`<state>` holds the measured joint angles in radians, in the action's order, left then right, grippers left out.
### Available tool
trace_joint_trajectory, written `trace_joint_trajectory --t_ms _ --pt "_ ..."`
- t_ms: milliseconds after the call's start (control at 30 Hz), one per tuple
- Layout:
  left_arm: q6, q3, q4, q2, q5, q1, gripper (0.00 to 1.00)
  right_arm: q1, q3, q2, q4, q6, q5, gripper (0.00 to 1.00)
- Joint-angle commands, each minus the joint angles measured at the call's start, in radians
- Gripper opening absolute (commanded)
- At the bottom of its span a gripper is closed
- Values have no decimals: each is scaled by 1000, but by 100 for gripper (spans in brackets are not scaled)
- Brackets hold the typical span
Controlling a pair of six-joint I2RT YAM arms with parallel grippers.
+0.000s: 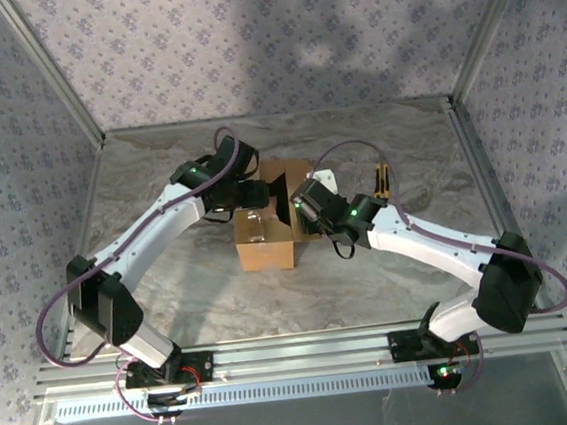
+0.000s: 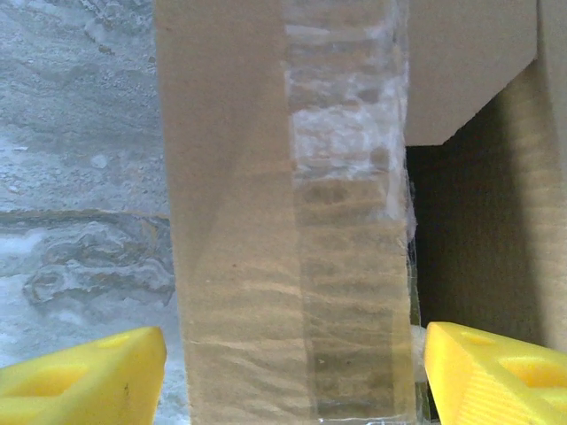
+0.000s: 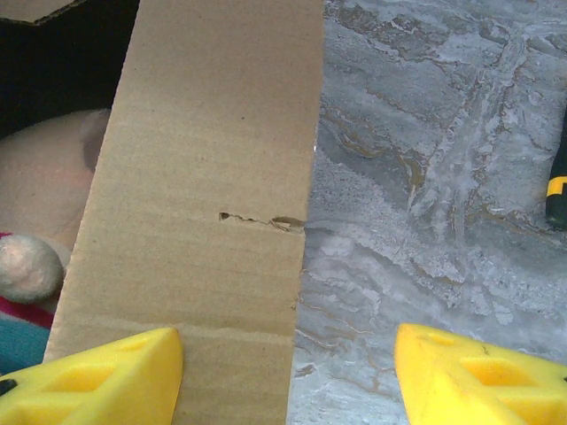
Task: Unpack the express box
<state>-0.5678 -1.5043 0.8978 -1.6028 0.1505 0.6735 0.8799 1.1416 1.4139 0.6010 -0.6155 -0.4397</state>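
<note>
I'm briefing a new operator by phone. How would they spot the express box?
Look at the middle of the marble-patterned table. The express box stands there: a brown cardboard carton, flaps open, clear tape on one flap. Unlike the black-and-yellow tool to its right, it is plain brown and boxy.

White arms (image 1: 154,225), purple cables (image 1: 40,331), yellow fingers (image 2: 80,376)

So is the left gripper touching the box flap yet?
Cannot tell. Left wrist view: the flap stands between the left gripper fingers, each too close to its edge to judge a gap.
</note>
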Motion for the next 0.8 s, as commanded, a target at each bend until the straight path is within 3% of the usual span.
trace_joint_trajectory --t_ms 0,267,767 --pt "25 -80 117 -50 84 37 78 15 -8 -12 8 -32 -36 66" --pt "33 -154 192 -110 208 83 78 25 -14 -18 4 -34 -40 66" --pt "34 -107 194 -18 317 80 77 30 2 -9 12 -29 -47 66"
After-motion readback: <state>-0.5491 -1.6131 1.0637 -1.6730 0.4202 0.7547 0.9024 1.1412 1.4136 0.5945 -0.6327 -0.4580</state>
